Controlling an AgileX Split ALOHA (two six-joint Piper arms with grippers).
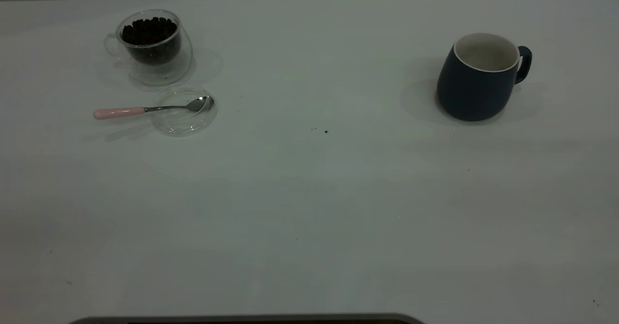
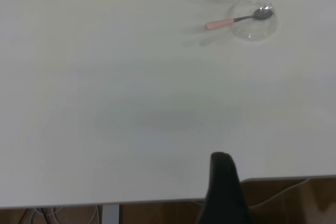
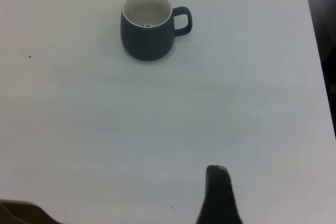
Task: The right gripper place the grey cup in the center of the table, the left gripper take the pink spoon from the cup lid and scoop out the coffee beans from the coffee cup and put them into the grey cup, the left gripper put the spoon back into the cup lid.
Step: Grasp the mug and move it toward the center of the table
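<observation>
The grey cup (image 1: 478,80), a dark mug with a white inside and its handle turned outward, stands upright at the table's right side, also seen in the right wrist view (image 3: 148,30). At the far left a clear glass coffee cup (image 1: 151,43) holds coffee beans (image 1: 149,28). Just in front of it lies the clear cup lid (image 1: 181,123), with the pink spoon (image 1: 145,110) resting bowl-in-lid and its handle sticking out to the left. The left gripper (image 2: 221,156) hangs open near the table's front edge, far from the spoon (image 2: 236,20). The right gripper (image 3: 217,169) is open and empty, well short of the mug.
A few dark crumbs (image 1: 325,131) lie near the table's middle. Neither arm shows in the exterior view. In the left wrist view the table's front edge has cables and a wooden floor (image 2: 283,198) below it. The right wrist view shows the table's side edge (image 3: 314,51).
</observation>
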